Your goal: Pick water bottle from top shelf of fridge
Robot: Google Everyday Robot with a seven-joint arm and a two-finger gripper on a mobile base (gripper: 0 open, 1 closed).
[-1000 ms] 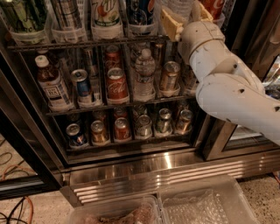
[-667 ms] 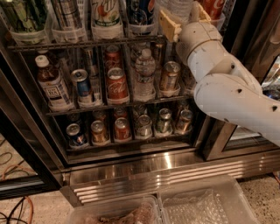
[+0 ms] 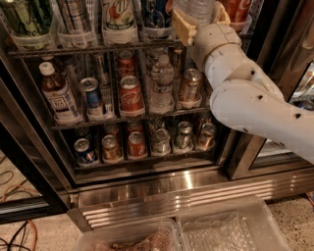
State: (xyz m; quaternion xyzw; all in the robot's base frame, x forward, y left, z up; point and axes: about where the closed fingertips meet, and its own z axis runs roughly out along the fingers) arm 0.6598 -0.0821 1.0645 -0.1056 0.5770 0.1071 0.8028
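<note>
On the far left of the top shelf (image 3: 73, 49) of the fridge (image 3: 167, 190) a green-labelled bottle (image 3: 19, 17) stands in a clear cup holder. Next to it is a silvery striped one (image 3: 74, 17), then a white-labelled bottle (image 3: 117, 17) with what looks like a big 7 on it, then a dark blue one (image 3: 154, 14). To the right of those is the water bottle (image 3: 198, 5). It is clear and ribbed, it sits near the right end of that top rack, and its upper part is cut off from where I stand. The tool (image 3: 202, 14) is up there around it, one tan finger to each side, closing on it, with the white arm (image 3: 255, 103) sweeping down to the right. A red-labelled bottle (image 3: 236, 10) stands just beyond. One rack down, from the left, come a brown tea bottle (image 3: 56, 93) with a white cap and a white label I can't read, a blue can (image 3: 93, 95), a red can (image 3: 131, 93) with white script, a small clear bottle (image 3: 162, 83) and a bronze can (image 3: 190, 86). A row of small cans (image 3: 147, 142) fills the rack below. Near the floor, two clear plastic bins (image 3: 230, 228) sit in front of the steel base.
</note>
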